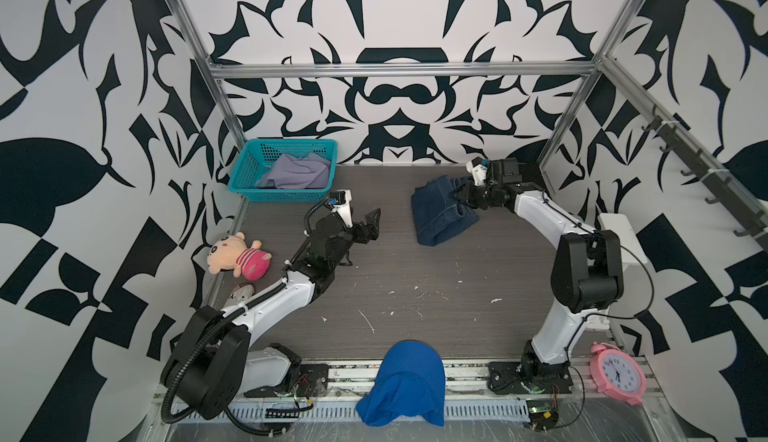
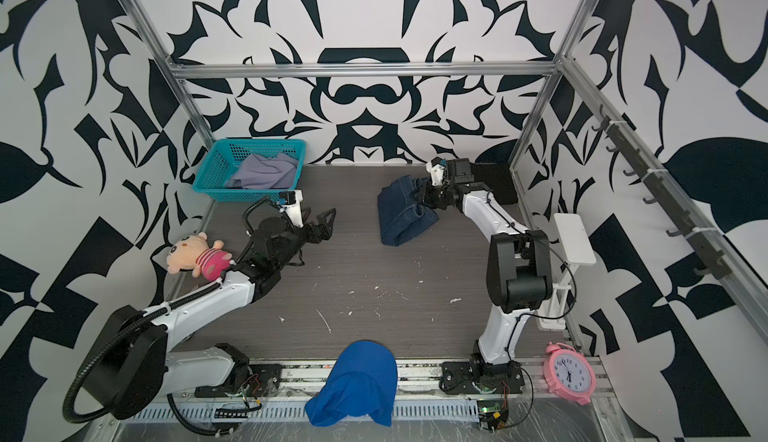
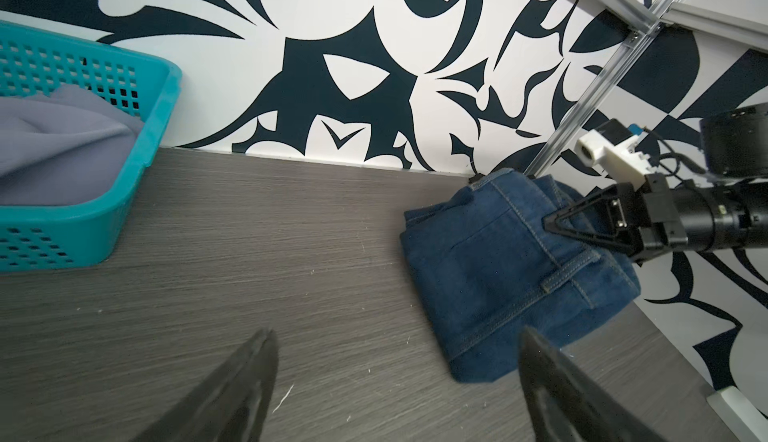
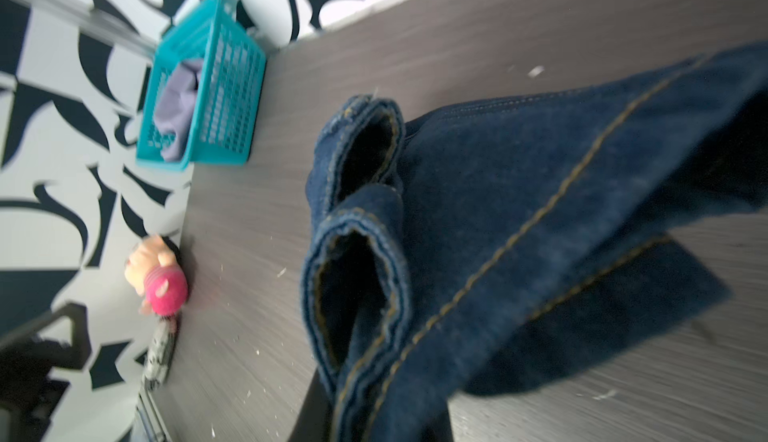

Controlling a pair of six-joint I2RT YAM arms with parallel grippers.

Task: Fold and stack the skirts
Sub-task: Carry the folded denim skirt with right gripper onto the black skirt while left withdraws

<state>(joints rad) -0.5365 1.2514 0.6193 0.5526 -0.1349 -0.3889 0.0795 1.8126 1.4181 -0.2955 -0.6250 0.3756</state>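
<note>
Busy black-and-white patterned walls box in a grey wood-grain worktop (image 1: 415,286) flecked with white scraps. The left wrist view shows what the top views barely do: the right fingers (image 3: 555,224) clamped together on a fold of the denim skirt (image 3: 511,261), near the back right. The right wrist view shows its hems gaping, with part of it raised off the worktop. The left fingers (image 3: 249,381) are wide apart, hovering left of the denim. The lavender-grey skirt (image 1: 297,172) sits crumpled in the teal basket (image 1: 286,142) in the back left corner. The black skirt (image 2: 498,186) lies flat behind the right arm. The middle of the worktop is open. A plush toy (image 1: 237,255) sits at the left edge, and a blue cap is draped over the front edge.
</note>
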